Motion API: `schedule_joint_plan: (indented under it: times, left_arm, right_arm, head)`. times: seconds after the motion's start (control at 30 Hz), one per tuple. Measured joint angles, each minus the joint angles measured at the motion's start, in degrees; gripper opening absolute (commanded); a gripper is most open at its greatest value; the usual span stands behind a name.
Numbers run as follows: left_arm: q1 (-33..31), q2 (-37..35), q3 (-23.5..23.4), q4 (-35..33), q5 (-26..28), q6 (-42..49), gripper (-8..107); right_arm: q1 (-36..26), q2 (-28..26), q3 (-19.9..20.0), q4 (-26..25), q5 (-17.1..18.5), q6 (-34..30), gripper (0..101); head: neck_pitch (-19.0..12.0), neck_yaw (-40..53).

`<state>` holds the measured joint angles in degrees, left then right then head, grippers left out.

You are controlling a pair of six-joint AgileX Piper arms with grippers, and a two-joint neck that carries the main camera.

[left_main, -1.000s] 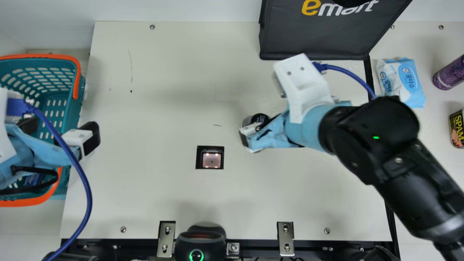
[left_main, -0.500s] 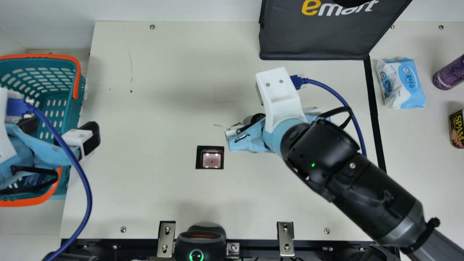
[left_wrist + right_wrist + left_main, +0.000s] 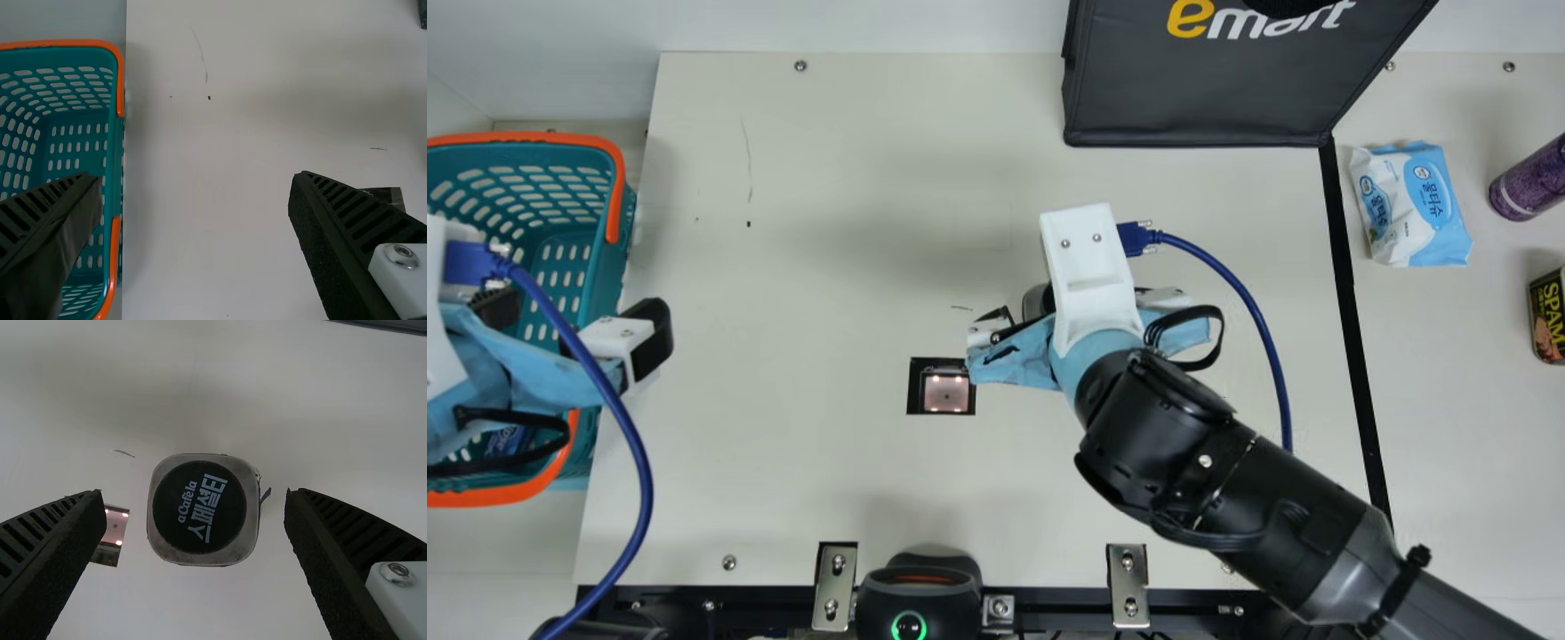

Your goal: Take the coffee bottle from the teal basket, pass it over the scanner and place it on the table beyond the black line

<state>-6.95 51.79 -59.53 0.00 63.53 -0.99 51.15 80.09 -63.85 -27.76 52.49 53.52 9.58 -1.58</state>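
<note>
Well, the right gripper [image 3: 1079,307] gapes wide, fingers [image 3: 320,540] apart and to either side of the upright coffee bottle [image 3: 199,508] on the table [image 3: 827,267]; the left gripper [image 3: 574,316], equally wide, straddles the teal basket's edge [image 3: 114,153]

Black bag [image 3: 1200,98] at upper edge, right of centre | white-and-blue soft pack [image 3: 1409,204], upper right | purple container [image 3: 1529,182], at right edge | dark can [image 3: 1551,316] below it | blue item [image 3: 509,439], partly hidden, lower left
</note>
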Motion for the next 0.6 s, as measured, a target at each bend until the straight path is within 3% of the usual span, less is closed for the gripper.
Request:
schedule_joint_plan:
  times: [0.2, 0.6]
  left_arm:
    - [0.00, 0.00, 0.00, 0.00, 0.00, 0.00, 90]
    - [0.00, 0.00, 0.00, 0.00, 0.00, 0.00, 90]
  right_arm:
    - [-0.31, 0.72, 1.13, -1.90, -1.79, 1.97, 95]
    - [-0.56, 1.50, 1.49, -4.23, -3.11, 3.12, 15]
  head:
    - [0.00, 0.00]
    - [0.00, -0.09]
